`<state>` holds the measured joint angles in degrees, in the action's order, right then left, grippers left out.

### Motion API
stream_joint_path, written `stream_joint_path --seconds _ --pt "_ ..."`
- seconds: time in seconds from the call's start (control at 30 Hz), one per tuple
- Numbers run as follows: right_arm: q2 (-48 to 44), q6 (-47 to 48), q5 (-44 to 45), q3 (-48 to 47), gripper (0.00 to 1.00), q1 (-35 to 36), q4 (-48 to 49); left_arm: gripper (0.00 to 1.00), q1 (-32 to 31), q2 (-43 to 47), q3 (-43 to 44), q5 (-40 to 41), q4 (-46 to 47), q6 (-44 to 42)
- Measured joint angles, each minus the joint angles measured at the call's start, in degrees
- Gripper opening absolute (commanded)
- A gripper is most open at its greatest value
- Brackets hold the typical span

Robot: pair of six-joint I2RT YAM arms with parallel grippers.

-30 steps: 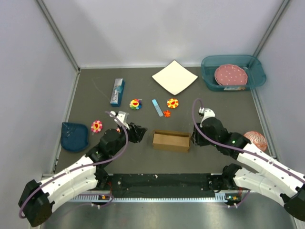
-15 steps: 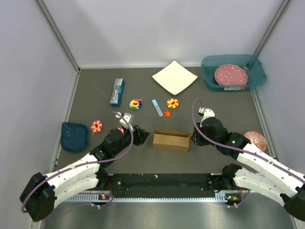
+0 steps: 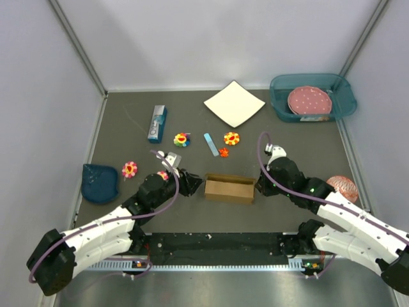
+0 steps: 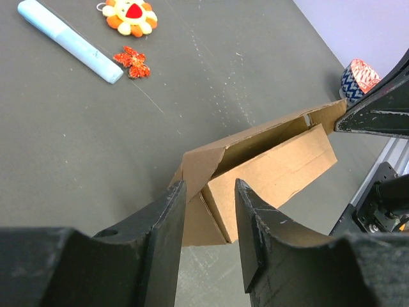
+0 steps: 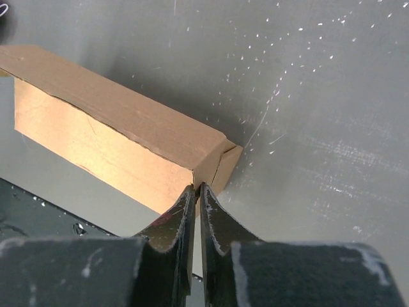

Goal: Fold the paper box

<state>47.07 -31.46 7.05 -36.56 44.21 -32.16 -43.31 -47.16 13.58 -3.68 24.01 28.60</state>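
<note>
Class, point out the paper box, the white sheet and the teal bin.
paper box (image 3: 229,188), overhead view, middle of its brown side.
white sheet (image 3: 234,103), overhead view, its centre.
teal bin (image 3: 278,102), overhead view, its left wall.

Right wrist view: the paper box (image 5: 115,137) is clipped by the left edge, and its near corner lies behind the right gripper (image 5: 197,192). Left wrist view: the flower toy (image 4: 131,14) is cropped at the top edge; the patterned ball (image 4: 360,75) is partly hidden.

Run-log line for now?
paper box: partly folded | left end effector: open, straddling left end flap | right end effector: shut at right corner, grip unclear
</note>
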Motion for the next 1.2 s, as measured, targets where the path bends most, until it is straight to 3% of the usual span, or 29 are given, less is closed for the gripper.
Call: stream_joint_path --seconds 0.27,0.7,1.2 --pt "0.52 -1.84 -1.14 0.0 0.01 0.04 0.22 0.41 -0.63 0.0 -0.92 -0.44 0.92 0.85" --pt "2.1 -2.62 -1.03 -1.05 0.18 0.07 -0.26 0.41 -1.05 -0.02 -1.05 -1.4 1.29 1.31" --pt "3.3 -2.58 -0.85 -1.05 0.17 0.26 -0.44 0.4 -1.38 2.51 -1.68 1.27 -2.38 2.03"
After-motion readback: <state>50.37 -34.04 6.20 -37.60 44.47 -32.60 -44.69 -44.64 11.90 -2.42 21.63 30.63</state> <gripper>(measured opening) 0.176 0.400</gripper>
